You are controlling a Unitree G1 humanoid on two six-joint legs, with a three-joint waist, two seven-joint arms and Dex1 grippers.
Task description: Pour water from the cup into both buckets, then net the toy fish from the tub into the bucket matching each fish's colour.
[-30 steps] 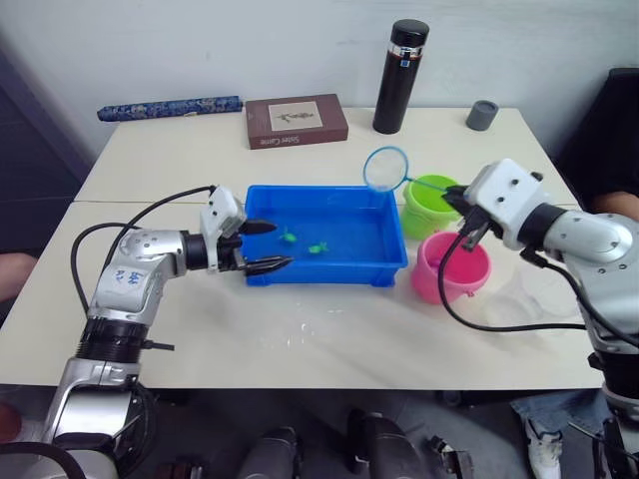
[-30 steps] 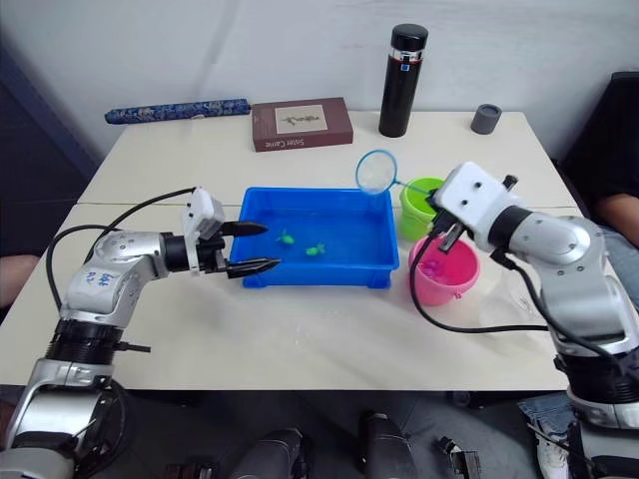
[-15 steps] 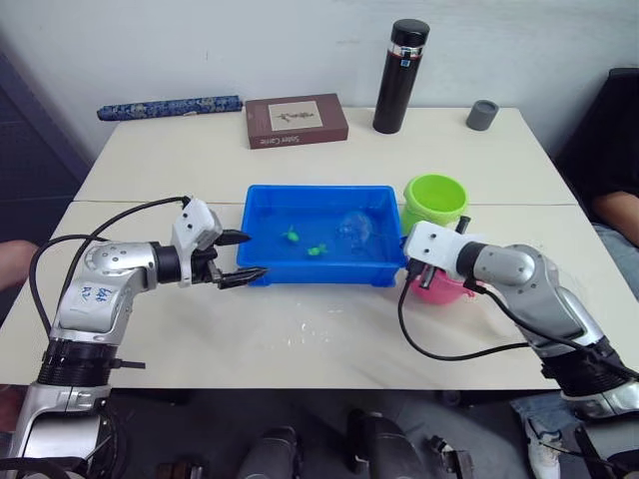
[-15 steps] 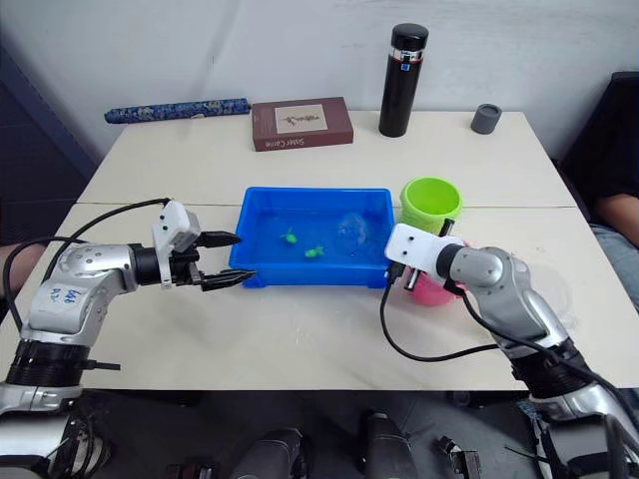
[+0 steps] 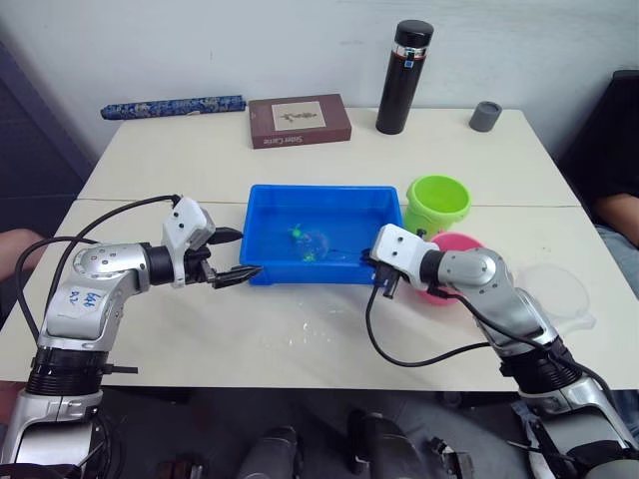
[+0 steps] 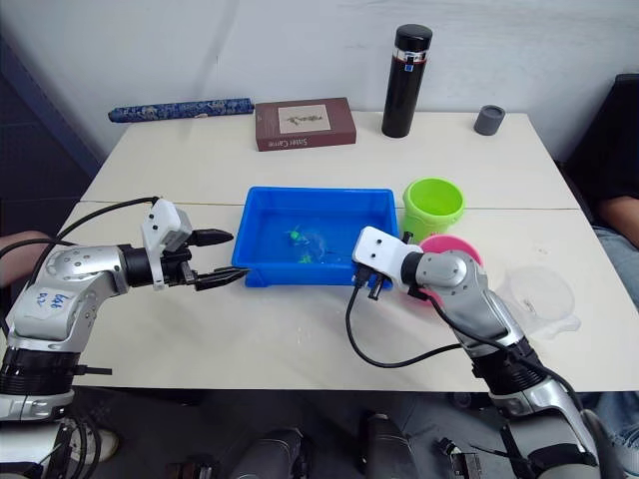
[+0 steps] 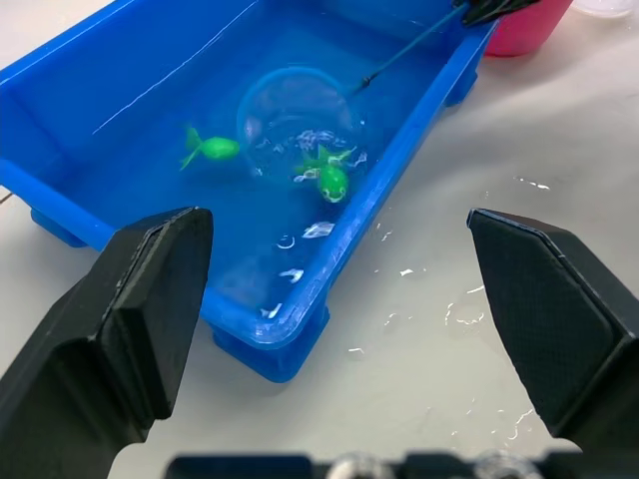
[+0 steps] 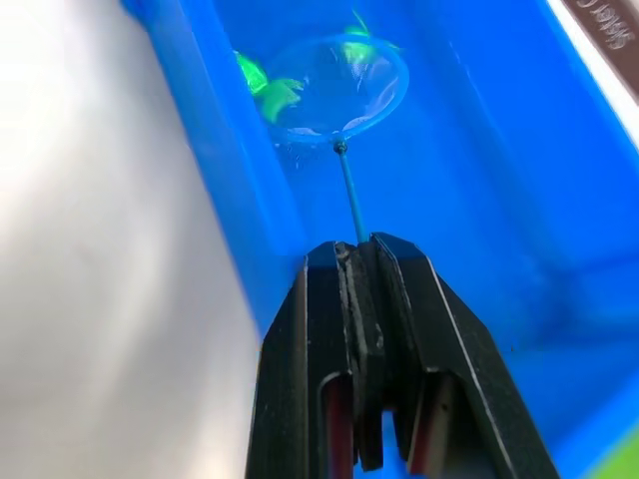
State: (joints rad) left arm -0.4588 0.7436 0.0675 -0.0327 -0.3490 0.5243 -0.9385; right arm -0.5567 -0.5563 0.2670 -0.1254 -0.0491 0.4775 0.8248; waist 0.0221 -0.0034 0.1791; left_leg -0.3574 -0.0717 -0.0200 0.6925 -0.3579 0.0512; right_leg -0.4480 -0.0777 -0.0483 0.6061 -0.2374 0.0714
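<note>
**Net down in the tub, R gripper pinching its handle**

Landmark: the tub [image 5: 319,236], blue, mid-table, w/ water in it.

R gripper [image 8: 357,267] sits at the tub's right-hand near corner, fingers pressed together on the net's thin handle. The net [image 7: 292,110] reaches from there into the tub; its hoop lies low in the water near the tub's middle, well ahead of the fingertips along the handle.

Two green fish in the tub: one green fish [image 7: 330,180] right at the hoop's rim on the near side, touching or just beside it, can't tell which. The other green fish [image 7: 210,149] is just beside the hoop on the far-left side.

L gripper [image 5: 236,255] hovers outside the tub's left wall near the front corner, fingers spread wide, nothing between them, pointing at the tub.

Green bucket [image 5: 437,203] just right of the tub's far right corner. Pink bucket [image 5: 459,249] right of the tub's near right corner, partly behind the R arm. The cup [image 5: 557,290] stands well right of the tub, past the pink bucket.

Water drops on the table [image 5: 300,329] in front of the tub.
</note>
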